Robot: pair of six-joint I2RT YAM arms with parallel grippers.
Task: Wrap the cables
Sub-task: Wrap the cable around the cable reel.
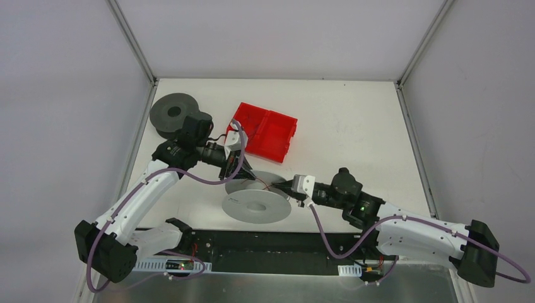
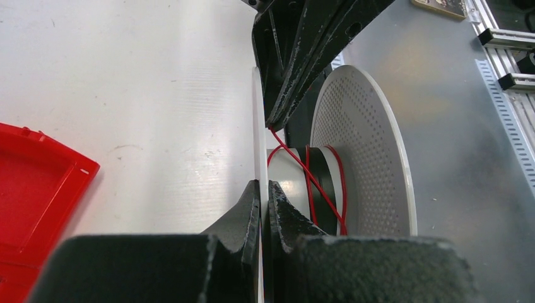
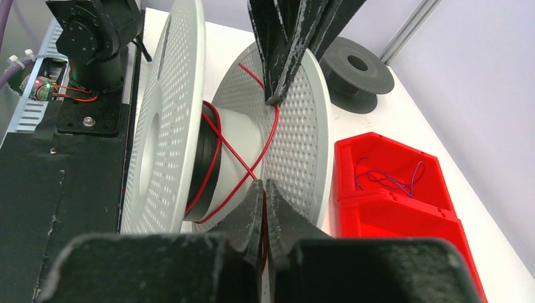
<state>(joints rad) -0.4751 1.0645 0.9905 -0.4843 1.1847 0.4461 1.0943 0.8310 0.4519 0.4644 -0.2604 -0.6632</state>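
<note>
White table underlies everything; the red cable loops round the hub of the pale spool, its turns plain in both wrist views but barely a thread from above; the right gripper, just beside the spool, pinches a strand of it; the left gripper clamps the spool's tray-side flange; spare cables lie in the red tray behind the spool, near a dark spool.

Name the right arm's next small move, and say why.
Probably carry the red cable another turn round the hub: the right hand pinches it, only a few loose loops lie there, and the left hand steadies the spool's flange.
</note>
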